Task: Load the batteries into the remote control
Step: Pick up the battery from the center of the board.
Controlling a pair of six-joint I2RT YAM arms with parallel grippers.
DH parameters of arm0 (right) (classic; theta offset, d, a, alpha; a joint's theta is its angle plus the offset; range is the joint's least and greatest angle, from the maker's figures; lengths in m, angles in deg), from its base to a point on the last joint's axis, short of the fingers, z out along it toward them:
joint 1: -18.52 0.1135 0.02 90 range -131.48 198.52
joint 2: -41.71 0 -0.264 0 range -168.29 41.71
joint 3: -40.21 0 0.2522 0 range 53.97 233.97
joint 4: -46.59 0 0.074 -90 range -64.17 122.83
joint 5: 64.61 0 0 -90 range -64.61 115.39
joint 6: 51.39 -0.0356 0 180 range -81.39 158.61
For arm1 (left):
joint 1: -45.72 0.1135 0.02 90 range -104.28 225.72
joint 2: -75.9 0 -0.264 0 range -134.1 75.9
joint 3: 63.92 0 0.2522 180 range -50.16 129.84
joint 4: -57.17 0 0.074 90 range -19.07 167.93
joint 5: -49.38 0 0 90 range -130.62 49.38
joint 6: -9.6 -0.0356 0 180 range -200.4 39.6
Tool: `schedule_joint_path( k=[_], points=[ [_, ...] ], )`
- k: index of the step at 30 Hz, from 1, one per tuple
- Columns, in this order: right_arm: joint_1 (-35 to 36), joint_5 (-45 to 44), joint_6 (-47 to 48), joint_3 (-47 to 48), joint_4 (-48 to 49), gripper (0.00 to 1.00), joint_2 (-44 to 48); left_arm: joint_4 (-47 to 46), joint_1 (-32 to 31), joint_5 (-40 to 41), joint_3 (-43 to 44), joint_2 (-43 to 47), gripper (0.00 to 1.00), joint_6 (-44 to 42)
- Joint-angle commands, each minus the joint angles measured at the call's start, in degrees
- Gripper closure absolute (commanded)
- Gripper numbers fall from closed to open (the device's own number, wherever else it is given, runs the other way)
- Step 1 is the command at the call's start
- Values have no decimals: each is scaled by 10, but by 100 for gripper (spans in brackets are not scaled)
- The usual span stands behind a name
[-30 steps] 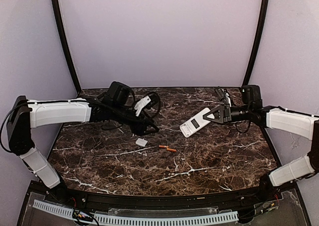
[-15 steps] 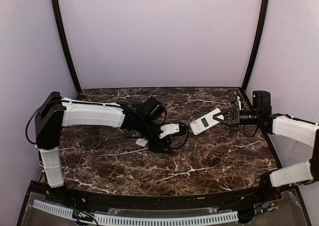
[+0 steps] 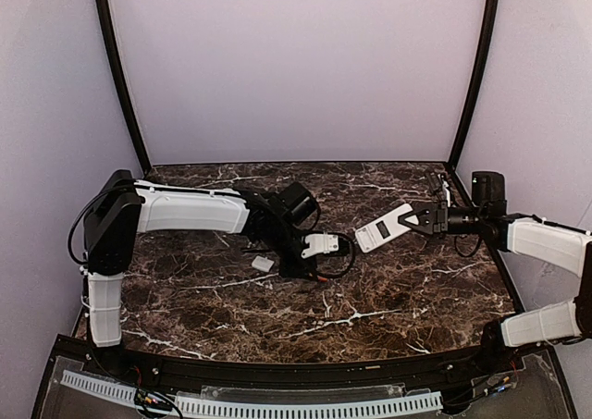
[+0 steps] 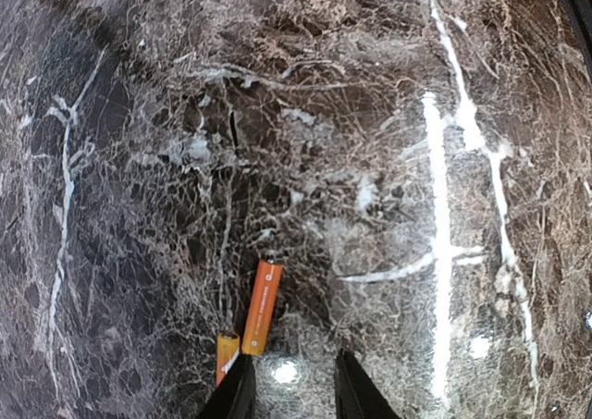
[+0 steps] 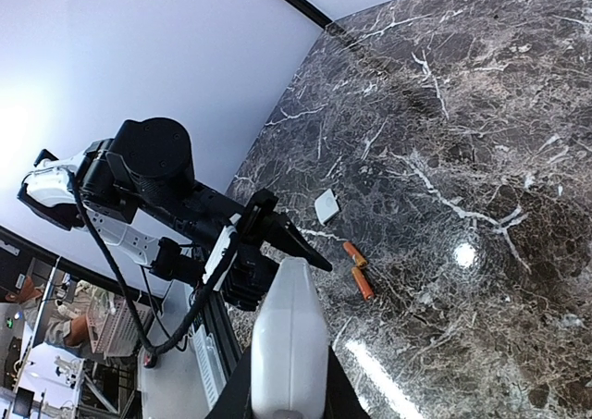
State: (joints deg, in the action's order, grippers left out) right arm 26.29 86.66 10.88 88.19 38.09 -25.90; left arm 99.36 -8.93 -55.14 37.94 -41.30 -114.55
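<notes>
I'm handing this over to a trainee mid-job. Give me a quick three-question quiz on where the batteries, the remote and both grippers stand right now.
1. True or false: both batteries sit inside the remote control.
2. The right gripper holds: A) a battery, B) the remote control, C) nothing.
3. Short answer: what is between the fingers of the left gripper?

Key
1. False: they lie loose on the table.
2. B: it is held up off the table.
3. Nothing: the fingers are apart just beside the batteries.
</notes>
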Motion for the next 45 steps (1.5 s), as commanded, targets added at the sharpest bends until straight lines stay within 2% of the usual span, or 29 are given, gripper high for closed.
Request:
schedule_joint_path(
  k=[1, 19, 24, 33, 45],
  points=[
    [-4, 27, 6, -4, 19, 100, -6, 50, 3, 36, 17, -9, 72, -11],
    [-4, 35, 8, -1, 18, 100, -15, 50, 45, 54, 22, -19, 73, -17],
    [-4, 36, 10, -1, 18, 100, -20, 61, 45, 44, 8, -16, 67, -16],
    [-4, 39, 11, 0, 20, 100, -23, 24, 45, 31, -1, -19, 68, -30],
    [-4, 39, 13, -1, 19, 100, -23, 38, 39, 12, 28, -39, 69, -52]
  ],
)
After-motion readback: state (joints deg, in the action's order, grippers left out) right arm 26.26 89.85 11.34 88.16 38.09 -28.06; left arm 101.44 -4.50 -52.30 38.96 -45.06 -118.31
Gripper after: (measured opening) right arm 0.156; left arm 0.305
